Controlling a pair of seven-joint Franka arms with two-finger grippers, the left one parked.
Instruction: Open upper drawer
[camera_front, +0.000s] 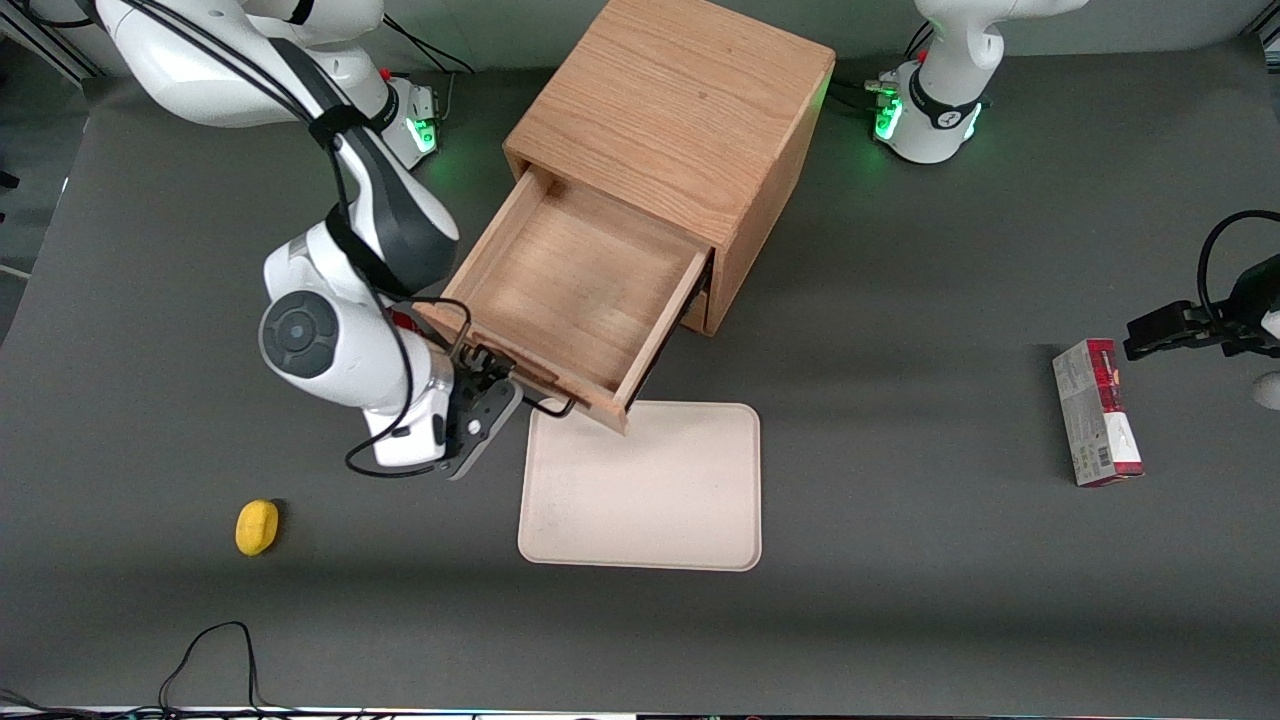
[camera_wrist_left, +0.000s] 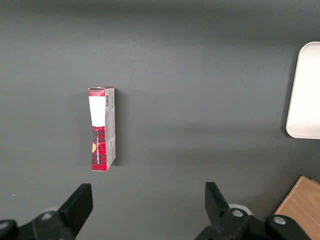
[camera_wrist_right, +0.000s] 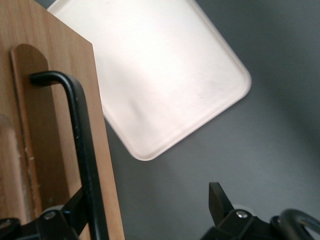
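The upper drawer (camera_front: 585, 285) of the light-oak cabinet (camera_front: 680, 110) stands pulled well out, its plain wood interior showing. Its front overhangs the edge of the tray. The black bar handle (camera_front: 548, 405) is on the drawer front, toward the front camera. My right gripper (camera_front: 490, 390) is at the handle's end toward the working arm. In the right wrist view the gripper (camera_wrist_right: 145, 202) is open wide. One finger (camera_wrist_right: 75, 212) lies between the handle bar (camera_wrist_right: 82, 150) and the drawer front (camera_wrist_right: 60, 55). The other finger (camera_wrist_right: 217, 197) hangs over bare table.
A cream tray (camera_front: 640, 490) lies on the table in front of the drawer and also shows in the right wrist view (camera_wrist_right: 165, 75). A yellow lemon (camera_front: 257, 527) lies toward the working arm's end. A red and white box (camera_front: 1095, 410) lies toward the parked arm's end. The lower drawer (camera_front: 697, 312) sits shut under the upper one.
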